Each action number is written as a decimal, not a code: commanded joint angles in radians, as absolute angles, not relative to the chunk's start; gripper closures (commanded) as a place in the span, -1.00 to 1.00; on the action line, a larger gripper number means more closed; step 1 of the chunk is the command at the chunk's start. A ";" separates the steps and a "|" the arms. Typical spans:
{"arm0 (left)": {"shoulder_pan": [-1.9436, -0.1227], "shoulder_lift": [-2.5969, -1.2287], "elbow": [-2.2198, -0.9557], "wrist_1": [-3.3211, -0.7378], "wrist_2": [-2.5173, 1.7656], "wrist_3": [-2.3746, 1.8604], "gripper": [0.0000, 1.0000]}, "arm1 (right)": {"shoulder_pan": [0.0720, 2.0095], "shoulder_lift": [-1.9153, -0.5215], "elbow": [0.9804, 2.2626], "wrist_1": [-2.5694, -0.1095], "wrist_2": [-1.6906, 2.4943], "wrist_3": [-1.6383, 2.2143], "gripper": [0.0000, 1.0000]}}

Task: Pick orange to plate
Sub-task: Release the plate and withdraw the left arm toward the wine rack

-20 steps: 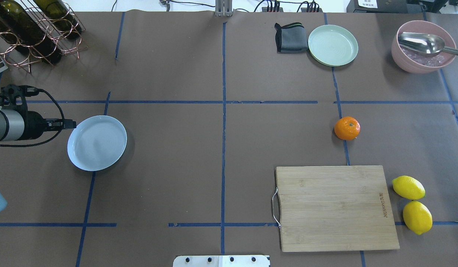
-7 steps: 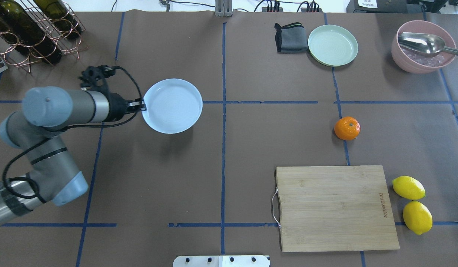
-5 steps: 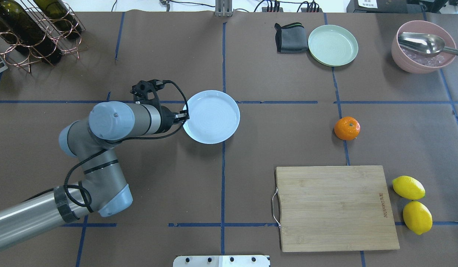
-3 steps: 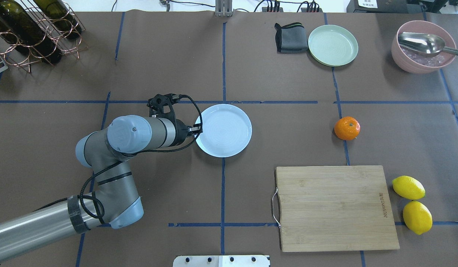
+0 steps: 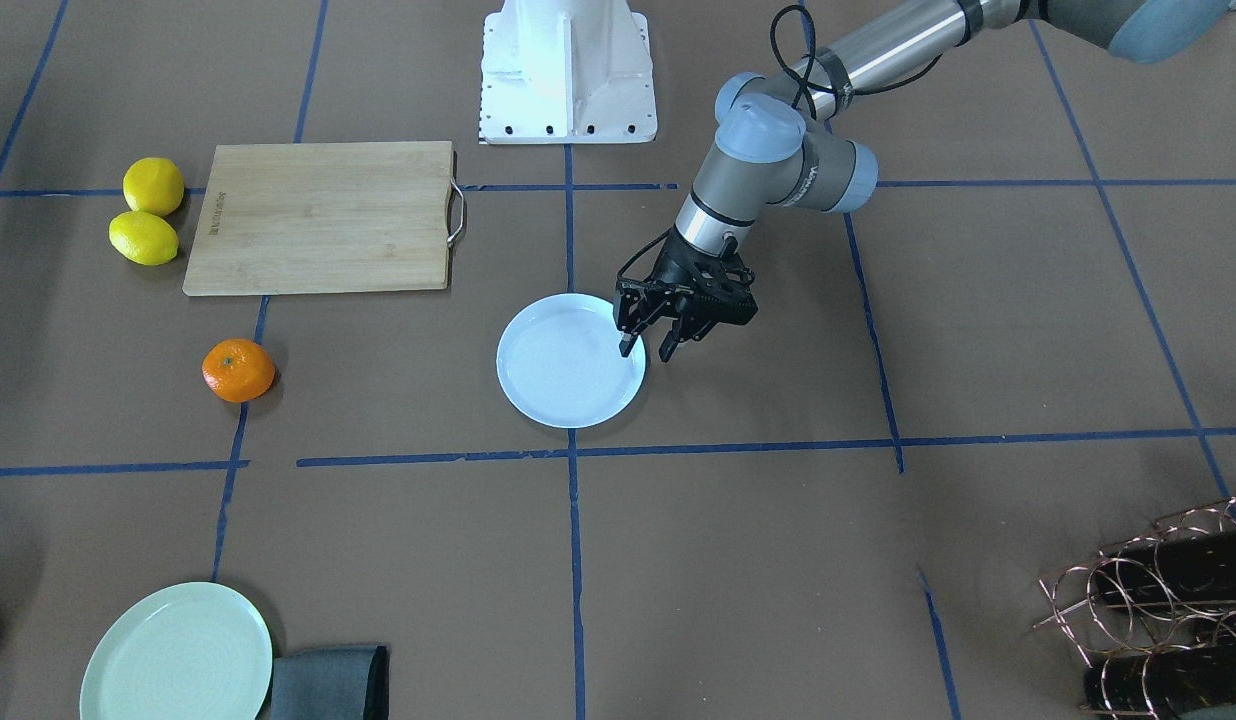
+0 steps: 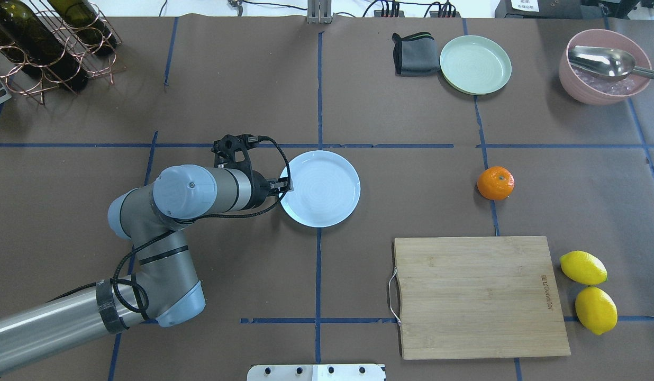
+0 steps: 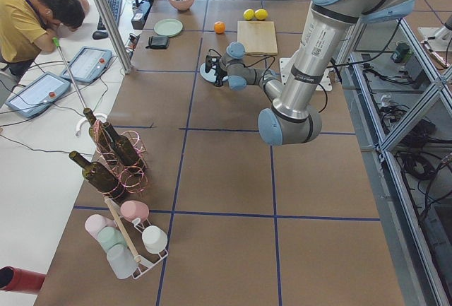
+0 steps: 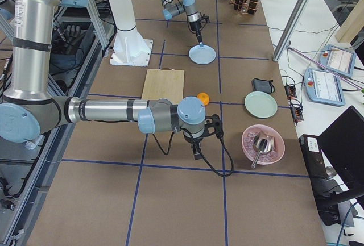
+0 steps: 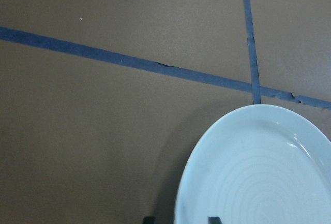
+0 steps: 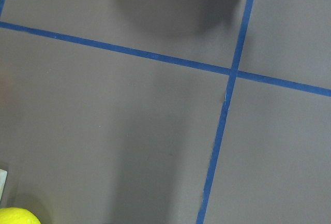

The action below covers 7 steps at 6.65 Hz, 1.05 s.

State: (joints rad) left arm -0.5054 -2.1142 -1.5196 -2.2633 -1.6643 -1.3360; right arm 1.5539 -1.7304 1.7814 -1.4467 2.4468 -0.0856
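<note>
Jaws apart, my left gripper (image 6: 285,186) straddles the plate (image 6: 327,198) at its nine-o'clock rim; withdrawing crookedly could hook and tip it.

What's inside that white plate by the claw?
Nothing: the plate shows bare. The orange lies well apart from it. The left claw straddles the rim, open, and covers a small bit of the edge there.
</note>
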 commanded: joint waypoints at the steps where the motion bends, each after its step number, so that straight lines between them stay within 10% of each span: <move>1: -0.645 -2.032 -1.694 -2.061 -1.831 -1.066 -1.00 | 1.554 -1.683 1.796 -1.451 2.448 -0.083 -1.00; 3: -0.887 -1.904 -1.875 -1.802 -1.969 -0.634 -1.00 | 1.545 -1.646 1.795 -1.462 2.442 -0.081 -1.00; 7: -1.441 -1.631 -1.763 -1.620 -2.269 0.103 -1.00 | 1.346 -1.478 1.798 -1.500 2.376 0.161 -1.00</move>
State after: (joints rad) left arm -1.3270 -1.6796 -1.8003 -1.7231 -2.2460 -0.0689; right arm 1.3980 -1.5293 1.7969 -1.4730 2.3871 0.1075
